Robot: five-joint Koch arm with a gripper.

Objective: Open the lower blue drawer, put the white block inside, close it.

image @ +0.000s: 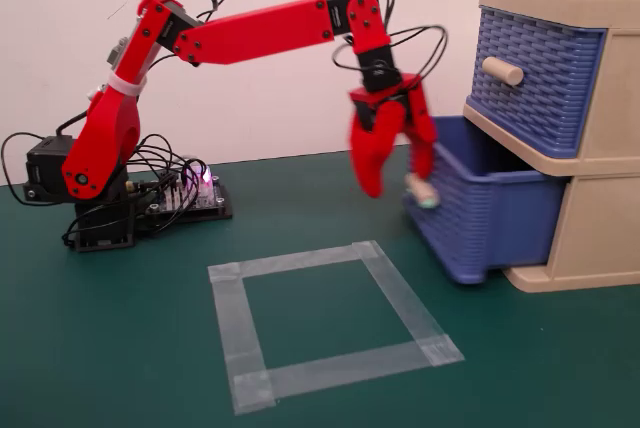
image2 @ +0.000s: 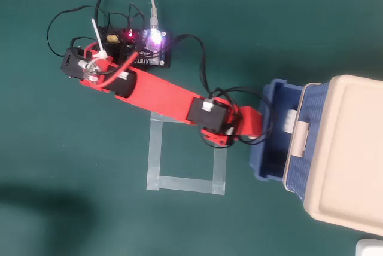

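Observation:
The lower blue drawer (image: 490,218) (image2: 269,148) sticks partway out of the beige cabinet (image: 600,233) (image2: 347,154). Its peg handle (image: 422,191) has a teal tip. My red gripper (image: 398,183) (image2: 254,129) hangs fingers-down against the drawer front. It is open, with one finger left of the handle and the other above it, and holds nothing. The white block (image2: 291,119) lies inside the drawer. Only a sliver of it shows in the overhead view, at the edge of the upper drawer. The drawer wall hides it in the fixed view.
The upper blue drawer (image: 535,78) is closed, with a plain beige handle. A square of clear tape (image: 330,323) (image2: 185,154) marks the green mat in front of the arm. A lit circuit board with wires (image: 185,193) (image2: 146,46) sits by the arm's base.

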